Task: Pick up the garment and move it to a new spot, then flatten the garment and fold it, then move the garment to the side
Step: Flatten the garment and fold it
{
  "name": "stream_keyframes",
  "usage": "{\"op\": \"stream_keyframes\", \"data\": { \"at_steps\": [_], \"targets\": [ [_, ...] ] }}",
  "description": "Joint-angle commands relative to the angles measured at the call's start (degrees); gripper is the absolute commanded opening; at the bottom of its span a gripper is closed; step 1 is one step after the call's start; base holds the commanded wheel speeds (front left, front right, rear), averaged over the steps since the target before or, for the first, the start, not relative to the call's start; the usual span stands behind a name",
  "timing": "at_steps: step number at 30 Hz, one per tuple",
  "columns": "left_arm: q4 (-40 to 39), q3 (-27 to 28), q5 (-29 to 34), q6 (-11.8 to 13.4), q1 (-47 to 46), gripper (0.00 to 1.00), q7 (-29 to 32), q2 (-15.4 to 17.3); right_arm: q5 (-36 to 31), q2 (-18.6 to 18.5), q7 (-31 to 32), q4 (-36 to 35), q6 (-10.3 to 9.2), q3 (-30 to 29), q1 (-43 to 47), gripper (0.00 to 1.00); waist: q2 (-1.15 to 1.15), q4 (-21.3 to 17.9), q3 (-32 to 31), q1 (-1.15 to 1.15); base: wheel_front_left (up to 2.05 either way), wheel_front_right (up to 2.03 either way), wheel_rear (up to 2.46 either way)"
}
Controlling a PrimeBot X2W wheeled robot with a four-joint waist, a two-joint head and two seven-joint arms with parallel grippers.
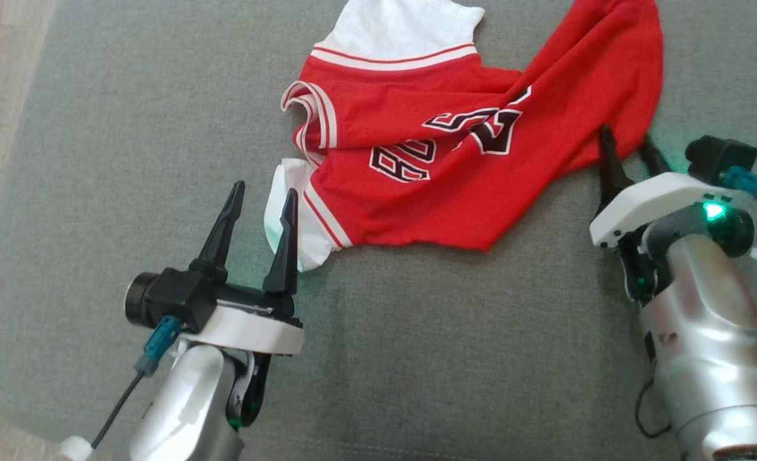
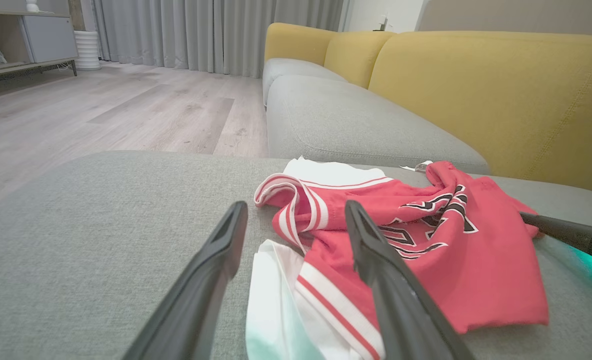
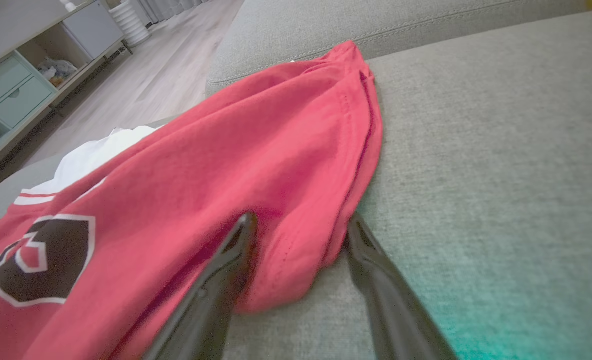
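Jersey, red with white trim and black numerals, lies rumpled and half folded over itself on a grey seat cushion, towards its far side, with a white panel showing at the top edge and another at the near left corner. The left jaws stand wide open and hold nothing: one finger is over that white corner, the other over bare cushion beside it. The right jaws are also open, at the garment's right edge; in the right wrist view a fold of red cloth sits between the fingers, one lying on the fabric, the other on the cushion just beside the hem. Yellow sofa backrests and a wooden floor lie beyond.
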Motion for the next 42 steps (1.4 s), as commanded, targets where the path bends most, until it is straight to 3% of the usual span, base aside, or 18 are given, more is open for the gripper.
{"op": "stream_keyframes", "data": {
  "at_steps": [1, 9, 16, 23, 30, 36, 42],
  "targets": [
    [-1.65, 2.2, 0.41, -0.06, -1.32, 1.0, -0.53, 0.64, -1.32, 1.06, -1.23, 0.54, -0.04, 1.23, 0.11, 0.0, 0.0, -0.19, -0.43, -0.01, 0.0, 0.0, 0.0],
    [-1.4, 3.29, 0.43, 0.13, 0.12, 1.0, -0.54, 1.08, -5.68, 0.79, -7.83, -1.04, -0.04, 3.03, 1.36, 0.0, 0.0, -3.96, -4.52, -0.01, 0.0, 0.0, 0.0],
    [-1.25, 4.03, 0.14, 0.33, 2.91, 1.0, -0.54, 1.21, -10.75, -1.2, -9.18, -10.88, -0.04, 4.33, 6.18, 0.0, 0.0, -8.18, -10.62, -0.01, 0.0, 0.0, 0.0],
    [-1.8, 4.76, -0.27, 0.72, 5.86, 1.0, -0.54, 1.25, -15.47, -2.76, -5.49, -25.12, -0.04, 5.13, 12.63, 0.0, 0.0, -10.37, -14.29, -0.01, 0.0, 0.0, 0.0],
    [-3.19, 5.3, -0.65, 0.81, 8.49, 1.0, -0.54, 1.54, -18.12, -2.15, 2.45, -41.22, -0.04, 7.17, 21.79, 0.0, 0.0, -10.62, -15.2, -0.01, 0.0, 0.0, 0.0],
    [-3.8, 4.63, -0.3, 0.69, 7.43, 1.0, -0.33, 1.79, -19.11, -1.22, 5.59, -41.97, -0.04, 4.13, 22.59, 0.0, 0.0, -8.86, -12.43, -0.01, 0.0, 0.0, 0.0],
    [-3.86, 3.74, 0.11, 0.22, 5.12, 1.0, 0.09, 2.01, -21.43, -0.28, 8.1, -33.58, -0.04, -0.86, 18.11, 0.0, 0.0, -6.37, -8.16, -0.01, 0.0, 0.0, 0.0]
  ]
}}
